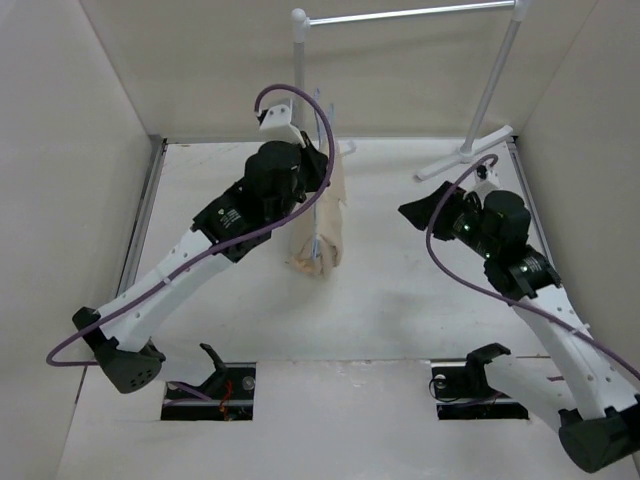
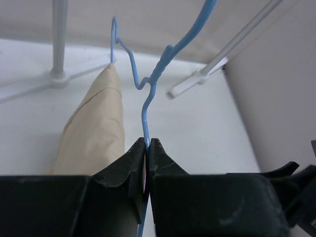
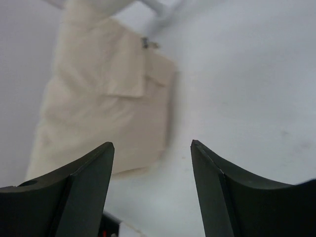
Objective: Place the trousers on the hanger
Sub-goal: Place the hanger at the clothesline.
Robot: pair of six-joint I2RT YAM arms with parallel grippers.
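The beige trousers (image 1: 320,228) hang folded over the thin pale blue hanger (image 1: 322,128), with their lower end bunched on the table. My left gripper (image 1: 322,168) is shut on the hanger's wire just below the twisted neck and holds it up. In the left wrist view the wire (image 2: 146,106) runs up from between the closed fingers (image 2: 147,144), with the trousers (image 2: 96,128) hanging to the left. My right gripper (image 1: 412,211) is open and empty, to the right of the trousers and apart from them. The right wrist view shows the trousers (image 3: 106,98) beyond its open gripper (image 3: 152,148).
The white tube rack stands at the back, its rail (image 1: 400,15) high up and its foot (image 1: 465,155) on the table at the back right. Its feet also show in the left wrist view (image 2: 57,76). White walls enclose the table. Two cut-outs (image 1: 210,390) (image 1: 470,385) lie by the arm bases.
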